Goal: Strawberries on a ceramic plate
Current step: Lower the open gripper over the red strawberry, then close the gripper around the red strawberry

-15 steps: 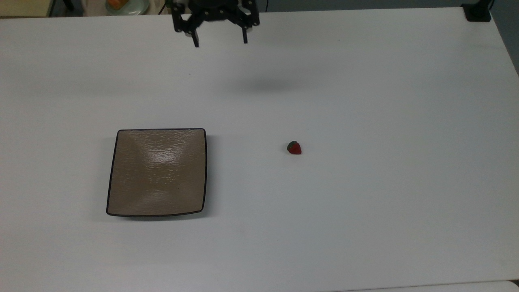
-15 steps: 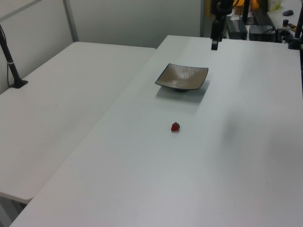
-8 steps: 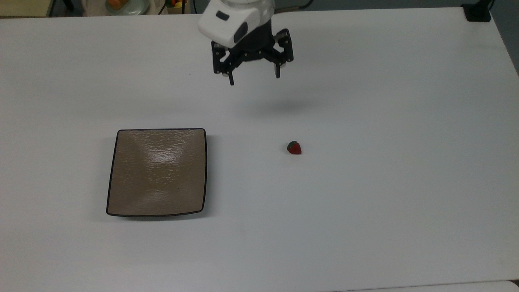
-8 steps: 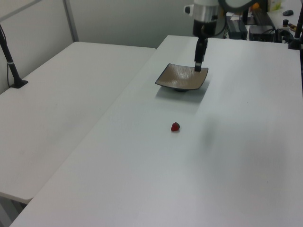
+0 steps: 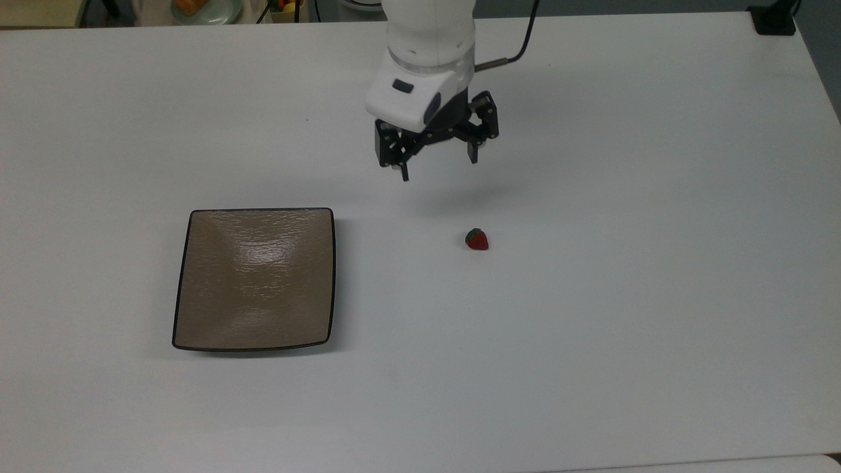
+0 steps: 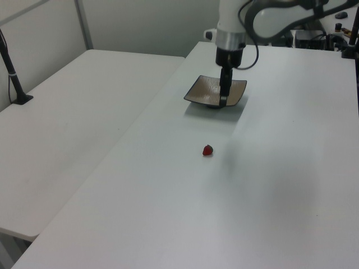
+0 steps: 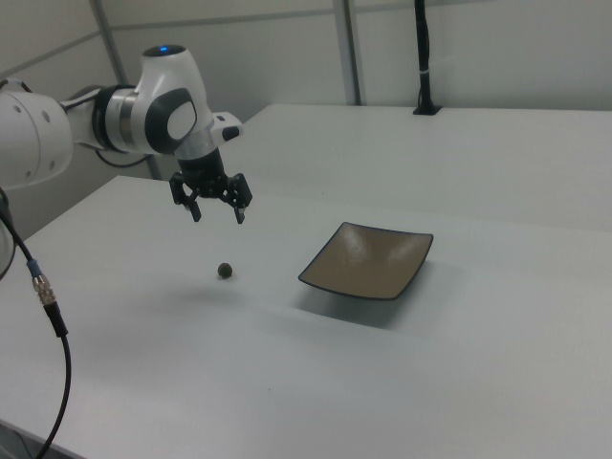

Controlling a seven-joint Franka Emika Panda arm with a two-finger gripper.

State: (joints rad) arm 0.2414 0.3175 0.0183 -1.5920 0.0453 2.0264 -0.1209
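A small red strawberry with a dark green cap lies on the white table, right of the plate in the top view; it also appears as the strawberry and, dark, the strawberry. The square tan-brown ceramic plate with a thin black rim sits empty, seen too as the plate and the plate. My gripper hangs open above the table, up and left of the strawberry in the top view, holding nothing; it is the gripper above the fruit and the gripper in front of the plate.
A second white table adjoins on the left view's left, with a black post on it. A pale green dish with orange food sits beyond the far edge. A black mount stands at the top view's far right corner.
The arm has come down and forward from the table's far edge toward the strawberry, fingers staying open. Strawberry and plate have not moved.
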